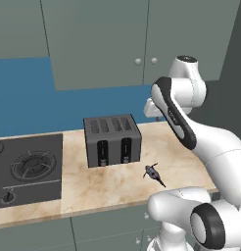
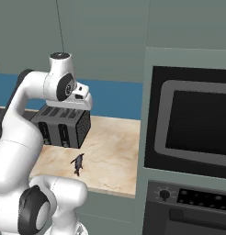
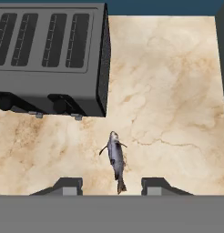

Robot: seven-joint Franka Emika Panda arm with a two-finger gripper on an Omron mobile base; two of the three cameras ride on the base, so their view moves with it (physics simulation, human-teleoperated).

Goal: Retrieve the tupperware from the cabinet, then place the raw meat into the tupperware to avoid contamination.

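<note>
Hand view looks down on the meat [image 3: 116,157], lying on the counter [image 3: 177,91] beside the toaster [image 3: 50,54]; fingers [image 3: 68,185] part open, empty. Cabinet [image 1: 142,39] doors are shut: raise the gripper squarely to a knob [image 1: 138,62] first.

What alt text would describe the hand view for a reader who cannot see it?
A small grey raw meat, fish-shaped, lies on the marble counter below and ahead of the open gripper fingertips. A dark four-slot toaster stands beyond it.
</note>
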